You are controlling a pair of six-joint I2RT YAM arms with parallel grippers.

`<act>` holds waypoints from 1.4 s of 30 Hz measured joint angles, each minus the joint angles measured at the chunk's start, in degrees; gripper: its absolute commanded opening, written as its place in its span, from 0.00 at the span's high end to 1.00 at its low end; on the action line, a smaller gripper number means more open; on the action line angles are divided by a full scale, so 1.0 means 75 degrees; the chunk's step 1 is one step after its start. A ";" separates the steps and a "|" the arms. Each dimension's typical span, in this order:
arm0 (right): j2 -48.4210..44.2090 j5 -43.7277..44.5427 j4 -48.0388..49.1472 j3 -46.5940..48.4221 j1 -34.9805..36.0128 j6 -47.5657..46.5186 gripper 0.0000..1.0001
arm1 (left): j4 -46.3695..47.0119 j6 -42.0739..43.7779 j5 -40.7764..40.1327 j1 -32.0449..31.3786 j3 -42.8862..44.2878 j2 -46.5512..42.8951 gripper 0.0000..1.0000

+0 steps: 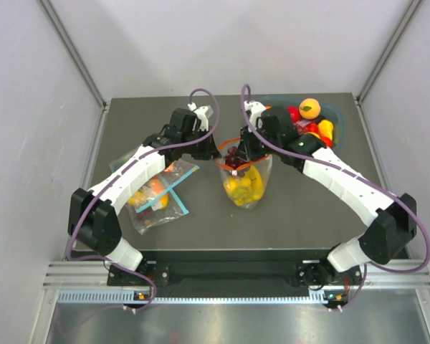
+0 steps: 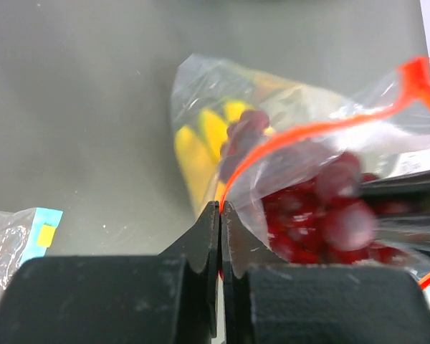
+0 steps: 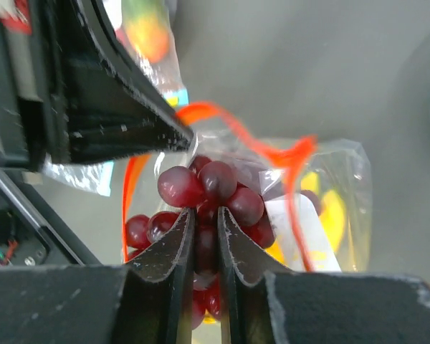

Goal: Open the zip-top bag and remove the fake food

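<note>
Left gripper [image 2: 220,209], clamped on the zip strip [image 2: 308,129], should hold firm while right gripper [image 3: 206,215], pinching the grape cluster [image 3: 204,188], lifts straight.

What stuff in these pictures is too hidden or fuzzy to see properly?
- Top view: the mouth of the bag is partly hidden under the right gripper.
- Left wrist: the grapes are blurred, too near the lens.
- Right wrist: the yellow fruit is mostly behind the grapes.
- Left wrist: the blue-strip bag is cut off by the left edge.
</note>
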 measured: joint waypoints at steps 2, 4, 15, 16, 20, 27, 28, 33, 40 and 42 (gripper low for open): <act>-0.0160 0.0017 -0.0003 0.0058 -0.0111 0.0087 1.00 | 0.0023 -0.0020 0.0058 -0.0003 -0.0012 -0.0003 1.00; -0.0306 0.0102 0.0061 0.0085 -0.0204 0.0178 1.00 | 0.0099 -0.0044 0.0146 -0.0015 -0.0050 -0.0012 1.00; -0.0306 0.1023 0.0525 0.0198 -0.0396 0.0804 1.00 | 0.0565 -0.0093 0.0431 -0.0245 -0.0131 -0.0122 1.00; -0.0221 0.1099 0.0603 0.0259 -0.0399 0.0874 1.00 | 0.0595 -0.0096 0.0431 -0.0271 -0.0131 -0.0122 1.00; 0.0108 0.1399 0.0766 0.0443 -0.0391 0.1020 1.00 | 0.0723 -0.0163 0.0408 -0.0455 -0.0131 -0.0122 1.00; 0.0434 0.1661 0.0769 0.0580 -0.0391 0.1020 1.00 | 0.0761 -0.0201 0.0254 -0.0621 -0.0131 -0.0119 1.00; 0.0440 0.1638 0.0734 0.0670 -0.0391 0.1023 1.00 | 0.0749 -0.0204 0.0189 -0.0627 -0.0131 -0.0119 1.00; 0.0417 0.1326 0.0627 0.1186 -0.0393 0.1183 1.00 | 0.0746 -0.0236 -0.0137 -0.0627 -0.0131 -0.0093 1.00; 0.0038 0.0752 0.0283 0.1376 -0.0399 0.1480 1.00 | 0.0720 -0.0425 -0.0644 -0.0627 -0.0085 0.0105 1.00; -0.0102 0.0577 0.0160 0.1454 -0.0399 0.1547 1.00 | 0.0688 -0.0519 -0.0822 -0.0624 -0.0064 0.0184 1.00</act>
